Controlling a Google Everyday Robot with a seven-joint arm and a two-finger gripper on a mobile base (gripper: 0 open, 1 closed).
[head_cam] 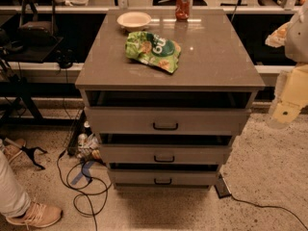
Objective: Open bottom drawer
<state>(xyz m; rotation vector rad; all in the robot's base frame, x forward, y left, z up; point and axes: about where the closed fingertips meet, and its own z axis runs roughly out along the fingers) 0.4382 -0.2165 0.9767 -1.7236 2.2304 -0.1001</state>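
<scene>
The bottom drawer (163, 178) is the lowest and narrowest of three grey fronts on the cabinet, with a small black loop handle (162, 181) at its centre. Its front sits close under the middle drawer (164, 155), and a dark strip of its interior shows. The top drawer (166, 121) is the widest. My gripper (284, 114) is at the far right edge, on a cream-coloured arm, higher than the top drawer. It is well to the right of the cabinet, apart from it and from every handle.
On the cabinet top (211, 57) lie a green snack bag (154, 50), a cream bowl (134, 19) and a red can (183, 5). Black cables (84, 186) and clutter lie on the floor at the left. A person's shoe (36, 214) is at the lower left.
</scene>
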